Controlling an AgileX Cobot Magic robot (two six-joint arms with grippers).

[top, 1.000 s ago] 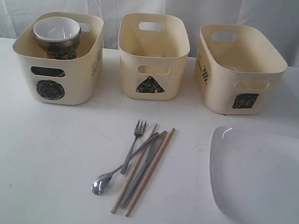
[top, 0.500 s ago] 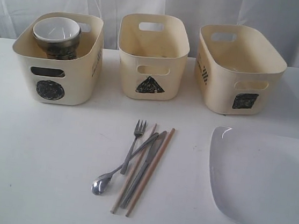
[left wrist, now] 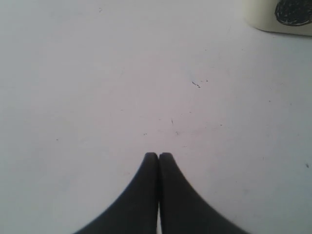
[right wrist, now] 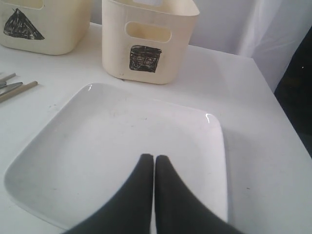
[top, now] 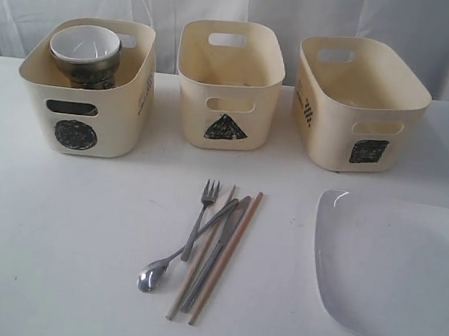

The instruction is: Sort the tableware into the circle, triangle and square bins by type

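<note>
Three cream bins stand in a row at the back: the circle bin (top: 87,91), the triangle bin (top: 230,83) and the square bin (top: 360,102). Inside the circle bin a white bowl (top: 84,43) sits on stacked steel ware (top: 89,71). A fork (top: 201,218), spoon (top: 166,263), knife (top: 216,256) and wooden chopsticks (top: 226,257) lie together in front of the triangle bin. The white square plate (top: 395,269) lies at the right. My left gripper (left wrist: 158,155) is shut over bare table, holding nothing. My right gripper (right wrist: 154,157) is shut above the plate (right wrist: 122,146), empty. Neither arm shows in the exterior view.
A white curtain (top: 243,8) hangs behind the bins. The table's right edge (right wrist: 287,146) runs close to the plate, with dark floor beyond it. A corner of the circle bin (left wrist: 282,17) shows in the left wrist view.
</note>
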